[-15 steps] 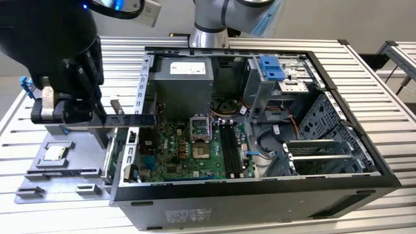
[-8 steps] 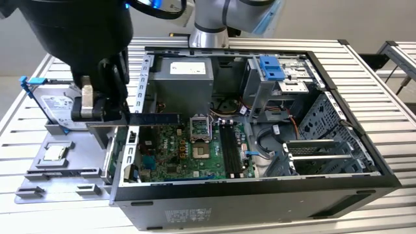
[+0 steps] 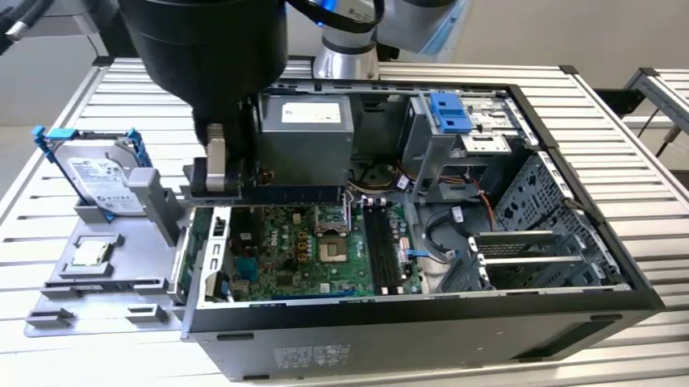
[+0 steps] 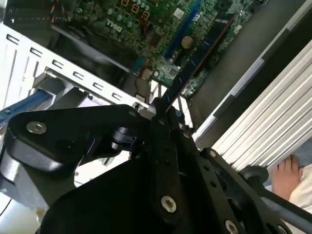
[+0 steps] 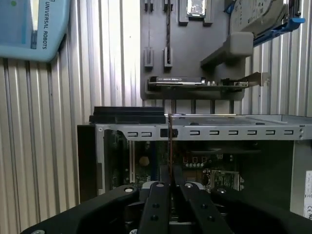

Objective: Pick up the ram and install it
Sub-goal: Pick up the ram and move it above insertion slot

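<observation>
Second wrist view: the gripper pinches the ram over the open computer case, slatted metal table alongside.

The place looked like a robot lab or workshop. A big metal table made of long silver slats held an open computer case with its green board showing. Beside it sat a grey parts holder with a hard drive. A robot arm stood behind.
</observation>
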Robot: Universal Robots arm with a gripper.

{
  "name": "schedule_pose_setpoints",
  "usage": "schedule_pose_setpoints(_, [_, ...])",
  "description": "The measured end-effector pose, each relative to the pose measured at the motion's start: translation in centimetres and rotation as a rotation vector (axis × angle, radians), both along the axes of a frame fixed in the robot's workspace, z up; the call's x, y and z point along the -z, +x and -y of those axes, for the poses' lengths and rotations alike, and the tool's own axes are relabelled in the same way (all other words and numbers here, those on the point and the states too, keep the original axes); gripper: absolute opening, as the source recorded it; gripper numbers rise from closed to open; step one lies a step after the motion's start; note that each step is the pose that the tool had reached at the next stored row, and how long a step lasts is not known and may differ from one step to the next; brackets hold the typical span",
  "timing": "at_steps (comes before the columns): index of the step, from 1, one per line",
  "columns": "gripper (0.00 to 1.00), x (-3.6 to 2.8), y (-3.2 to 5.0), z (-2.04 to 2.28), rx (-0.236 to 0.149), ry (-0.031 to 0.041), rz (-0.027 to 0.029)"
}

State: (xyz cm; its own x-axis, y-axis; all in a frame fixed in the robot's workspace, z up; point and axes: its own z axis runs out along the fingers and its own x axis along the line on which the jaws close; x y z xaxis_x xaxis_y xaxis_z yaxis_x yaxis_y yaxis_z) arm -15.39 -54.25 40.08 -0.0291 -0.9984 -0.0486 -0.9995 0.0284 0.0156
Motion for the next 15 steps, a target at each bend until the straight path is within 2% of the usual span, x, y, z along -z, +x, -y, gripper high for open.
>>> schedule_pose_setpoints(15, [0.0, 0.0, 6.84, -0.12, 0.0, 0.0, -0.0001])
